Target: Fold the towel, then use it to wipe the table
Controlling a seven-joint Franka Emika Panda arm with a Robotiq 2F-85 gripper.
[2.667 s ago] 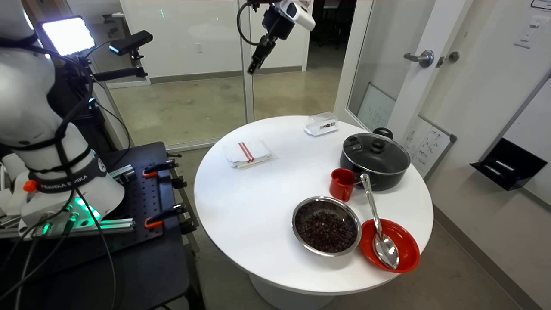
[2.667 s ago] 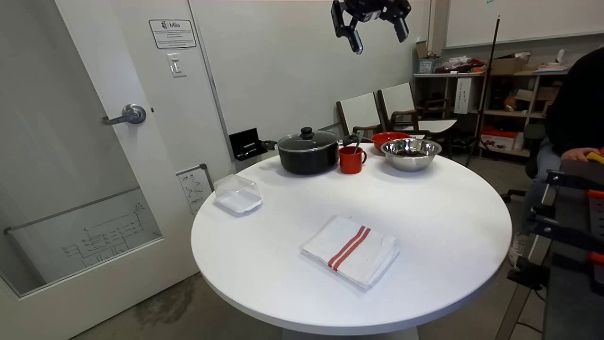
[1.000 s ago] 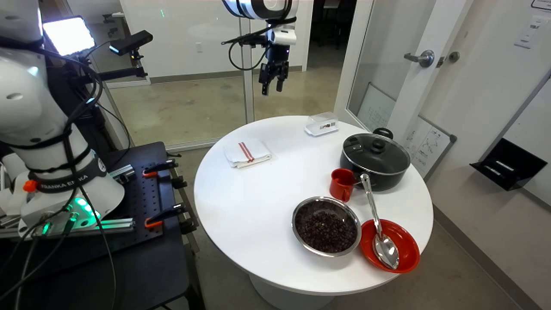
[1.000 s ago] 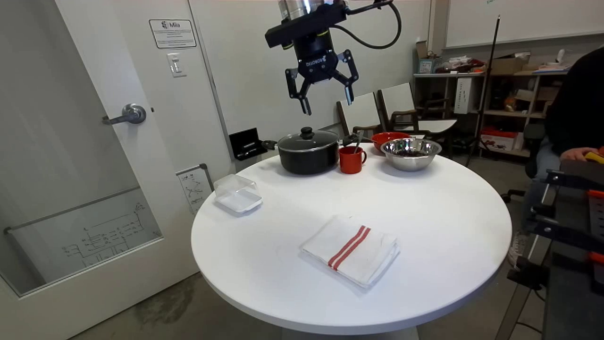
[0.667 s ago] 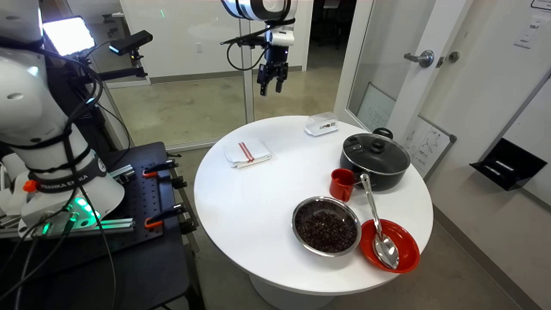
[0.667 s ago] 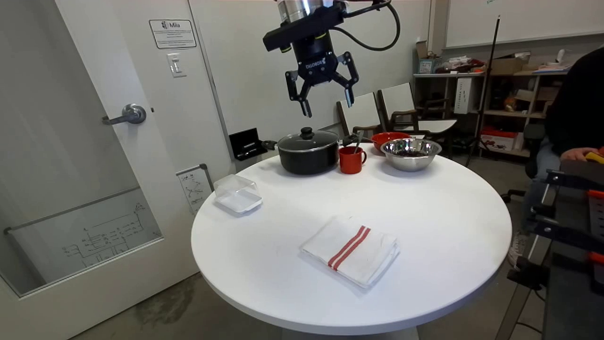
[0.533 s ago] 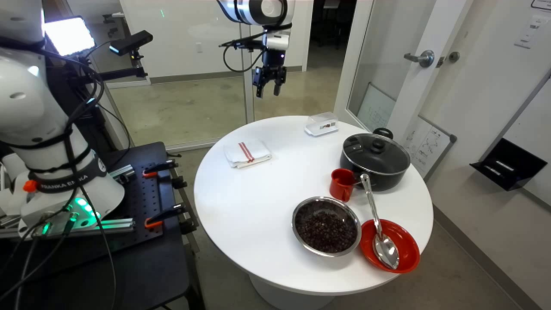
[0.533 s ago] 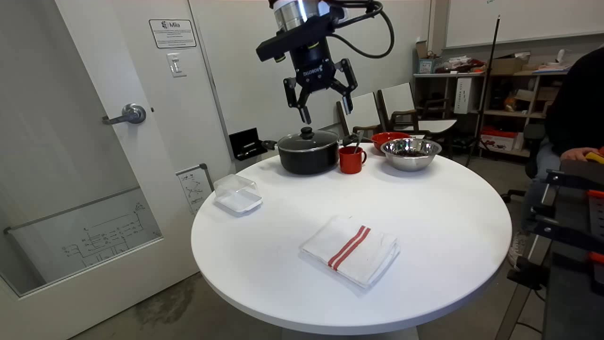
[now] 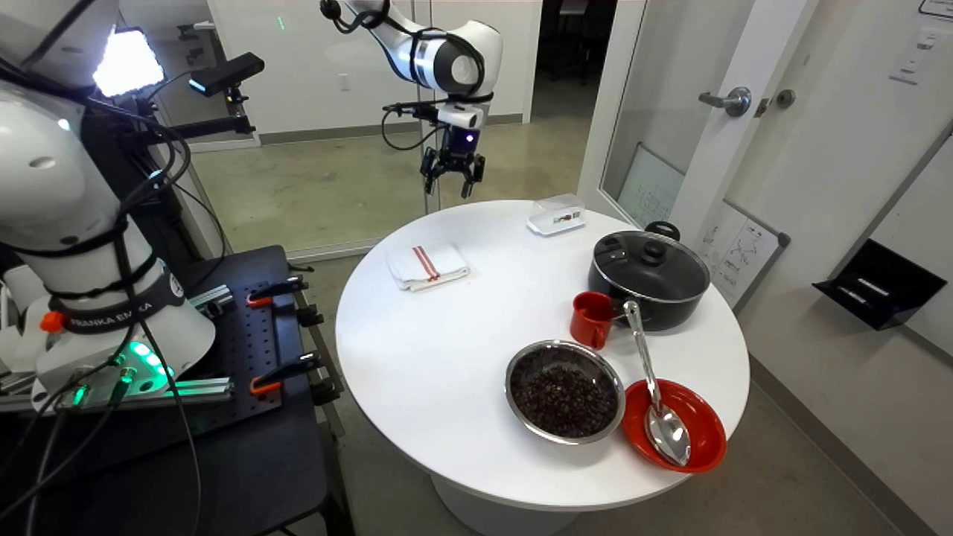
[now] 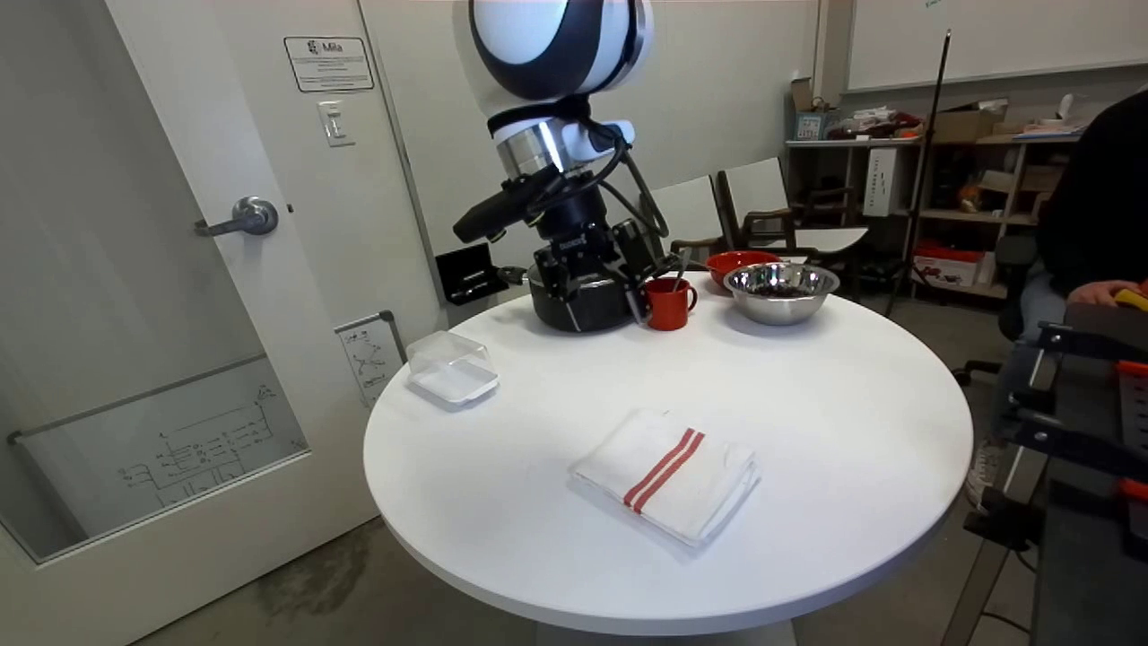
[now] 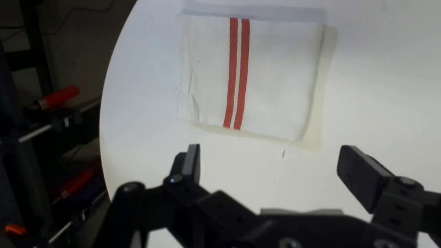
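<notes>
The white towel with two red stripes lies folded flat on the round white table (image 9: 424, 357), and shows in both exterior views (image 9: 441, 262) (image 10: 619, 458) and in the wrist view (image 11: 275, 79). My gripper (image 9: 447, 189) points down, open and empty, in the air above the table. In an exterior view the gripper (image 10: 608, 320) appears in front of the pot and red mug, beyond the towel. In the wrist view the open fingers (image 11: 270, 150) straddle bare table just below the towel's lower edge, apart from the towel. A small dark mark (image 11: 283, 154) lies near that edge.
A lidded black pot (image 9: 648, 279), a red mug (image 9: 592, 318), a metal bowl of dark bits (image 9: 566, 398) and a red bowl (image 9: 707, 435) with a large metal spoon (image 9: 668, 435) stand on the table. A clear-lidded white dish (image 9: 556, 217) sits near the edge.
My gripper has turned from a tilted pose to pointing down and has come lower towards the table. It stays open. The towel and other objects have not moved.
</notes>
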